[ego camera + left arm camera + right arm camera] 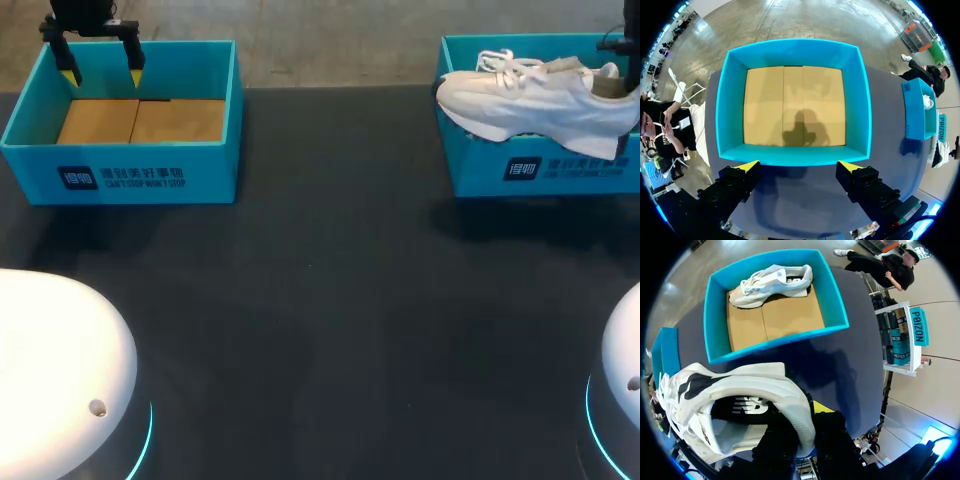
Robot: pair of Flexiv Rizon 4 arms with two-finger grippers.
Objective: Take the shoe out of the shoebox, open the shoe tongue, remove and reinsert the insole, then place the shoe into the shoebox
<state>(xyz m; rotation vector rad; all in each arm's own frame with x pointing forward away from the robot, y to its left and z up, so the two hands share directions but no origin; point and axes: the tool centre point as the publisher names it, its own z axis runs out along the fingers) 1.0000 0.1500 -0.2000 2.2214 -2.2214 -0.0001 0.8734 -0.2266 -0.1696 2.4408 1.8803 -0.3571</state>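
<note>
A white shoe point(540, 100) hangs above the front wall of the right blue shoebox point(560, 175), toe pointing left. My right gripper point(628, 85) is shut on its heel collar. In the right wrist view the held shoe point(740, 390) has its opening facing the camera, with the right gripper point(807, 412) pinching the heel rim. Ahead of it, a second white shoe point(772, 282) lies in the right shoebox point(780, 340) on its cardboard floor. My left gripper point(102, 72) stands open above the back of the left shoebox point(120, 170), holding nothing. The left wrist view shows the left gripper point(799, 167) over that empty box point(795, 155).
The dark tabletop point(330, 300) stretches between and in front of the two boxes. White rounded arm bases sit at the near left point(50, 360) and near right point(625, 340) corners.
</note>
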